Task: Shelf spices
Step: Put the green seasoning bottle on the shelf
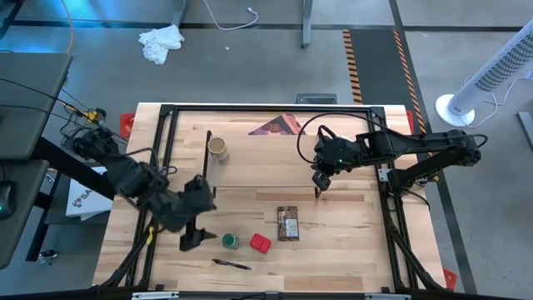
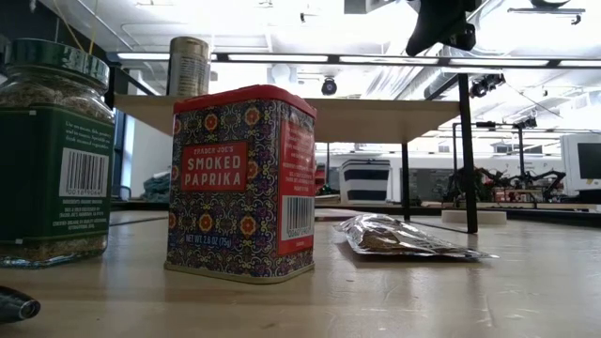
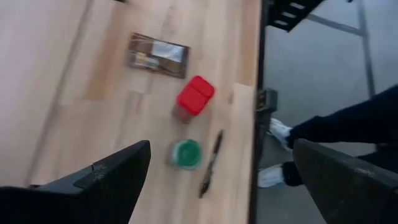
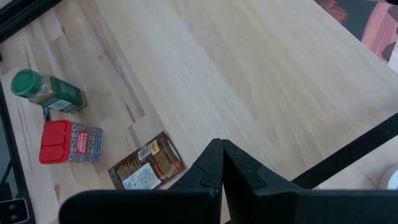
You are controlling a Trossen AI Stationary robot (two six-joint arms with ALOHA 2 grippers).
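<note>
Both grippers sit over my table: my left gripper [image 1: 193, 239] hangs with its fingers spread wide and nothing between them, near the front left, just beside the green-lidded jar [image 1: 229, 241], while my right gripper [image 1: 320, 185] has its fingers pressed together and empty, above the right end of the shelf [image 1: 258, 162]. From overhead I see the shelf's light wood board with the round tan-topped jar [image 1: 217, 148] standing at its left end, and the red tin [image 1: 260, 242] and flat brown packet [image 1: 287, 222] lying on the tabletop in front of it, apart from each other; a black pen [image 1: 230, 264] lies nearer the front edge. Only the table-height camera lets me read the tin's face: "Smoked Paprika", a boxy metal tin with an ornate floral print and a barcode on its side. It also shows the green jar as clear glass with a dark ribbed lid, and the packet as crinkled shiny film. My left wrist camera alone catches a person's white shoes [image 3: 278, 130] and dark trouser legs beyond the table edge. Behind the shelf lies a reddish printed card [image 1: 277, 125].
</note>
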